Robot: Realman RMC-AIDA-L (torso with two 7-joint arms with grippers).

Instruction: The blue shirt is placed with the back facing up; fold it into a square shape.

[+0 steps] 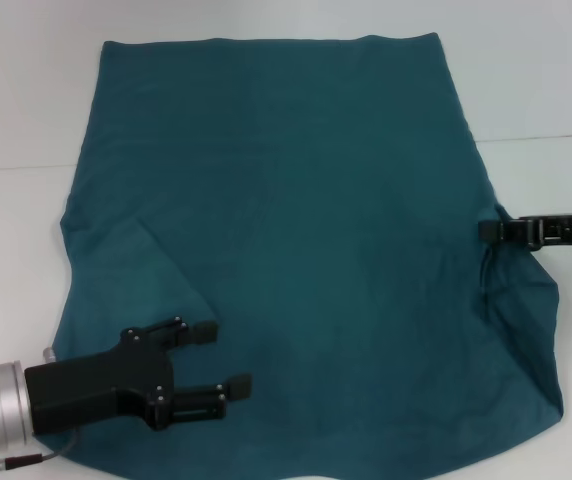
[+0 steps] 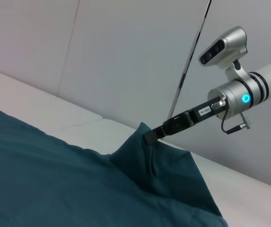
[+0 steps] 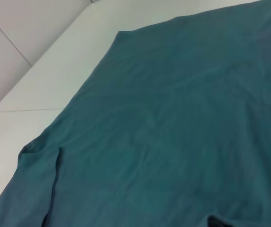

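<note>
The blue shirt (image 1: 296,200) lies spread flat on the white table (image 1: 16,230), plain side up; it also fills the right wrist view (image 3: 173,118). Its left sleeve (image 1: 131,265) is folded in over the body. My left gripper (image 1: 222,356) hovers open over the shirt's near left part, nothing between its fingers. My right gripper (image 1: 488,230) is at the shirt's right edge, holding the cloth. In the left wrist view the right gripper (image 2: 149,137) is shut on the shirt (image 2: 55,179), pulling the cloth up into a small peak.
The white table extends past the shirt on the left, the right (image 1: 566,160) and the far side. A seam between table panels (image 1: 546,137) runs across at the right. A pale wall (image 2: 126,56) stands behind the table in the left wrist view.
</note>
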